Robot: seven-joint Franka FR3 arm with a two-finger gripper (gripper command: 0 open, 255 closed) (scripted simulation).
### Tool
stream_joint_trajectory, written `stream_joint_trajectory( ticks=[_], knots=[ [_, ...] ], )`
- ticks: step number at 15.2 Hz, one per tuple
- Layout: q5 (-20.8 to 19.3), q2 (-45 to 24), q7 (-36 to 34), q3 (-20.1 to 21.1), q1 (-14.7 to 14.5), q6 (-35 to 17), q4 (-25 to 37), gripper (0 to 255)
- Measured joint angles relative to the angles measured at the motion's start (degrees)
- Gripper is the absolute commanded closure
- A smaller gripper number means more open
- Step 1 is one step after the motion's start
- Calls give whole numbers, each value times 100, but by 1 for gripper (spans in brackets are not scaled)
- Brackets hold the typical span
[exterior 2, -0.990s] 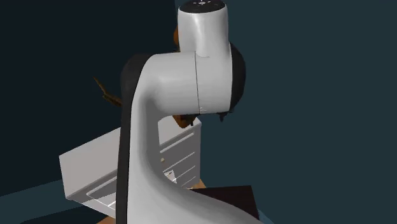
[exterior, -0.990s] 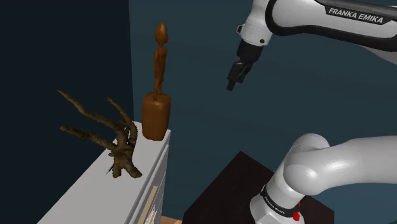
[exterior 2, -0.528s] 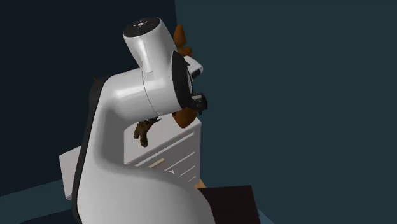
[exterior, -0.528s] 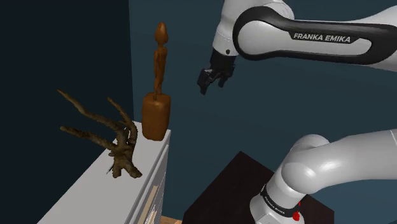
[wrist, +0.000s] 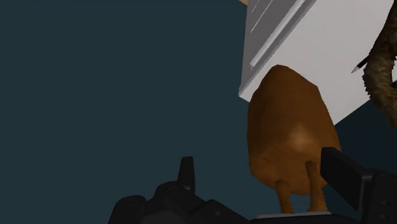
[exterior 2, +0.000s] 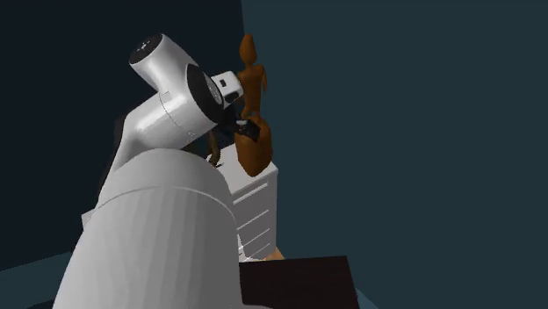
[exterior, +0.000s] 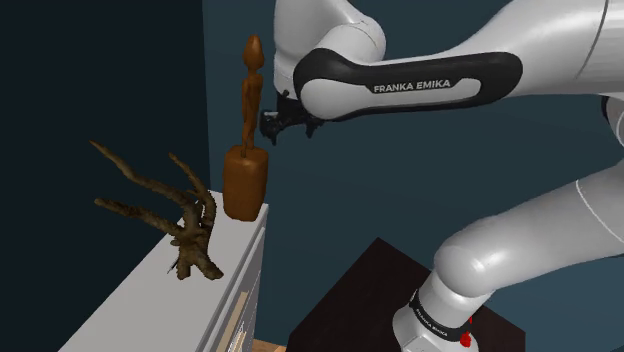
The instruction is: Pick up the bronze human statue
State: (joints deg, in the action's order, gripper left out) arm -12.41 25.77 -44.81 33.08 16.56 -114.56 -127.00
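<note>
The human statue [exterior: 251, 108] is a slim brown figure standing upright on a rounded brown base [exterior: 244, 183], at the far corner of a white dresser [exterior: 150, 300]. My black gripper [exterior: 272, 127] hovers just to the shoulder view's right of the figure's legs, above the base. In the second exterior view the gripper [exterior 2: 246, 130] is close against the statue [exterior 2: 253, 83]. Through the wrist view, the gripper [wrist: 264, 184] is open: its fingers [wrist: 186, 172] stand wide apart, with the statue's legs and base [wrist: 289, 137] between them, nearer one finger and not clasped.
A brown branch ornament [exterior: 170, 215] lies on the dresser top in front of the statue, to its left, and its rough end [wrist: 382, 57] shows past the base. Dark blue walls close in behind and beside the dresser. The dark stand top [exterior: 370, 290] sits at the lower right.
The arm has swung toward the shoulder view's left. The gripper moved from well to the right of the statue to right beside its legs, staying open.
</note>
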Motion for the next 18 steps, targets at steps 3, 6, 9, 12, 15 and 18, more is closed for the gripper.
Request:
stream_joint_trajectory(
  ticks=[3,6,9,12,15,18],
  knots=[
    [-734,-771,-1210,735,519,73,600,0],
    [-1780,-1821,-2536,1478,938,477,1388,0],
    [-3024,-3068,-3799,1880,874,1247,2306,0],
    [-4062,-4191,-4664,1759,296,2117,3337,0],
    [-4458,-4651,-4993,1595,-20,2394,3721,0],
    [-4548,-4749,-5151,1549,-42,2308,3630,0]
  ],
)
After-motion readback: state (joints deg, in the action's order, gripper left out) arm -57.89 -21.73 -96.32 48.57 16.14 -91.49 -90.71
